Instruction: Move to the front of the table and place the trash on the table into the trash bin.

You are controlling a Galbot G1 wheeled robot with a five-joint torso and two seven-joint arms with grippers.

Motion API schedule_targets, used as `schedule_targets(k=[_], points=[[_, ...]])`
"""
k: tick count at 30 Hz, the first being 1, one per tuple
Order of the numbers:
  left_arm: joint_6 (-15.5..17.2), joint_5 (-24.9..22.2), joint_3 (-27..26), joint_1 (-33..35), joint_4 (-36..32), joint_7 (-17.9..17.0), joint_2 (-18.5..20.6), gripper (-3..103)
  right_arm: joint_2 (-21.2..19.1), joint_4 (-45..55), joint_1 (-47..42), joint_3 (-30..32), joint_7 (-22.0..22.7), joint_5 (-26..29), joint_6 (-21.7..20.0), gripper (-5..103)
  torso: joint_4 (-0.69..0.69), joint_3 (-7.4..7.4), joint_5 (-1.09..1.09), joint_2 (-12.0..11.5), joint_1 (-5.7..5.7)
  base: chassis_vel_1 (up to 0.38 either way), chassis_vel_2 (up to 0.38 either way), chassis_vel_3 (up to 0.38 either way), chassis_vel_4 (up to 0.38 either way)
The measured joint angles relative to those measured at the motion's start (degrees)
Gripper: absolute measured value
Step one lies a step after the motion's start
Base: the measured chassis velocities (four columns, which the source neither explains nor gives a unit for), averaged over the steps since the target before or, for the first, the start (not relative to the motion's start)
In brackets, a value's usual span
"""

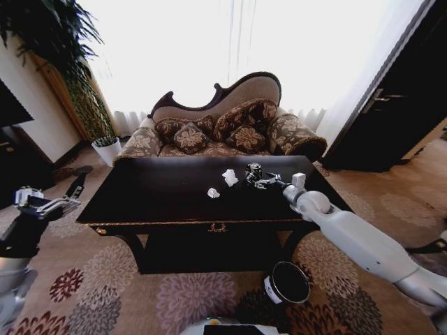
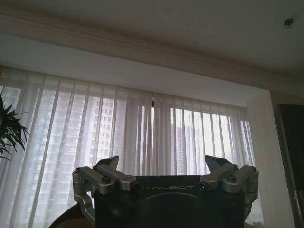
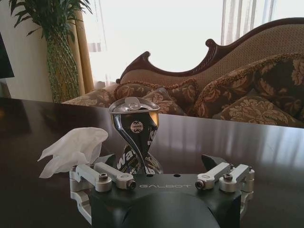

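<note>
**Right pincer open at the crushed can on the bench**

While the left arm waits at the lower left of the head view, its left pincer (image 1: 42, 202) is raised beside the bench's left end, well apart from the trash; in the left wrist view its fingers (image 2: 108, 167) stand spread wide against the white curtains (image 2: 142, 137), gripping nothing.

Moving right, the bench (image 1: 160, 192) fills the middle of the head view, glossy and dark, with a gold emblem on its front rail. Behind it, toward the top centre, sits a patterned sofa (image 1: 223, 132), and at the upper left a leafy plant (image 1: 56, 42) stands in a white pot.

On the benchtop, slightly right of centre, lies a small white paper wad (image 1: 213, 192). Just right of it and a little farther back lies a second paper wad (image 1: 230, 177). Right again stands the crushed can (image 1: 253, 172), dark with a silver top, upright but twisted.

The right arm reaches in from the lower right of the frame, and the right pincer (image 1: 260, 180) sits over the bench at the can. In the right wrist view its fingers (image 3: 111, 175) are spread open, the can (image 3: 135, 137) standing just beyond them, left of centre between the tips, not clamped. A paper wad (image 3: 73, 149) lies beside the can at the left of that view.

Below the bench's front edge, at the lower centre-right of the head view, the trash bin (image 1: 287, 283) stands on the flowered carpet (image 1: 140, 293), its black rim and white label visible.
</note>
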Motion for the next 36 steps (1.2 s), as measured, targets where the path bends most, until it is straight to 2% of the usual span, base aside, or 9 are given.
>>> schedule_targets(k=[6, 9, 12, 16, 18, 25, 32, 35, 36], points=[[-0.07, 0.12, 0.00, 0.06, 0.00, 0.01, -0.01, 100, 0.35, -0.22, -1.04, 0.73, -1.02, -0.50, 0.83, 78, 0.00, 0.00, 0.01, 0.00, 0.00, 0.000, 0.000, 0.000, 0.000], [-0.09, 0.26, 0.07, 0.08, 0.00, 0.01, -0.08, 100, 0.37, -0.22, -1.41, 1.20, -1.44, -0.53, 0.97, 72, 0.00, 0.00, 0.01, 0.00, 0.00, 0.000, 0.000, 0.000, 0.000], [-0.10, 0.31, 0.18, 0.06, -0.04, 0.02, -0.16, 100, 0.31, -0.21, -1.79, 1.65, -1.93, -0.55, 1.16, 61, 0.00, 0.00, 0.00, 0.00, 0.00, 0.000, 0.000, 0.000, 0.000], [-0.10, 0.35, 0.26, 0.06, -0.18, 0.04, -0.26, 100, 0.18, 0.27, -2.58, 2.84, -2.66, -0.45, 1.54, 39, 0.00, 0.00, 0.00, 0.00, 0.00, 0.000, 0.000, 0.000, 0.000], [-0.11, 0.35, 0.26, 0.06, -0.19, 0.05, -0.27, 100, 0.15, 0.33, -2.66, 2.96, -2.71, -0.44, 1.57, 39, 0.00, 0.00, 0.00, 0.00, 0.00, 0.000, 0.000, 0.000, 0.000], [-0.15, 0.51, 0.46, 0.09, -0.39, 0.07, -0.45, 100, -0.26, 3.43, -6.55, 7.42, -4.06, 0.04, 2.29, 7, 0.00, 0.00, 0.00, 0.00, 0.00, 0.000, 0.000, 0.000, 0.000], [-0.30, 0.52, 0.69, 0.02, -0.49, 0.09, -0.58, 100, -0.32, 8.32, -14.05, 13.85, -5.57, 0.29, 2.77, 0, 0.01, 0.00, -0.01, 0.00, 0.00, 0.000, 0.000, 0.000, 0.000], [-0.40, 0.33, 0.75, -0.02, -0.84, 0.11, -0.65, 100, -0.02, 12.46, -22.55, 20.78, -6.48, 0.80, 3.01, 0, -0.01, -0.01, 0.00, 0.00, 0.00, 0.000, 0.000, 0.000, 0.000], [-0.40, 0.33, 0.75, -0.02, -0.84, 0.11, -0.65, 100, -0.02, 12.46, -22.55, 20.78, -6.48, 0.80, 3.01, 0, -0.01, -0.01, 0.00, 0.00, 0.00, 0.000, 0.000, 0.000, 0.000]])
